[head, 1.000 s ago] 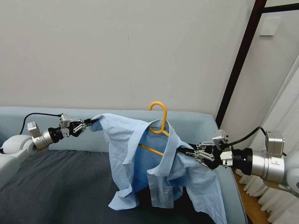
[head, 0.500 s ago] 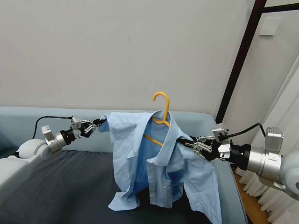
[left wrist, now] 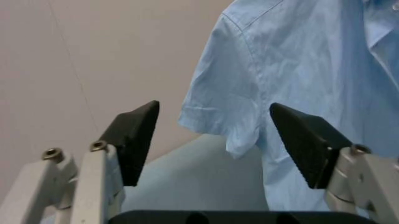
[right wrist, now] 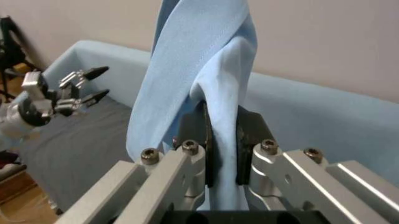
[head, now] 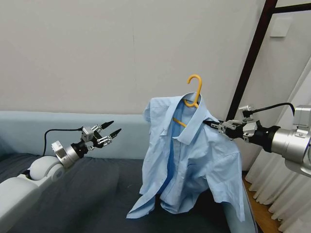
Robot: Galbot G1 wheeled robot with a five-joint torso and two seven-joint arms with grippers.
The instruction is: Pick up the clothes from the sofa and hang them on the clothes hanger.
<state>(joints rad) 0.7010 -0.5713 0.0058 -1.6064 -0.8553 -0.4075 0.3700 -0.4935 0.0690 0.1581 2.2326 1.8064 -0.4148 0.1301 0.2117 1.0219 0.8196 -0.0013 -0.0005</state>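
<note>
Over sofa (head: 97, 194), shirt (head: 194, 165) on hanger (head: 196, 87) is clamped by right gripper (head: 221, 127); left gripper (head: 112, 127) is spread wide, apart from shirt

The shirt (head: 194, 160) covers most of the hanger (head: 195, 85); I can make out its hook and a short piece of bar at the collar. The right gripper (head: 217, 125) has its fingertips buried in cloth at the shoulder, so I can't tell whether they pinch the hanger too. On both wrist cameras the shirt runs off the frame's edge.
</note>
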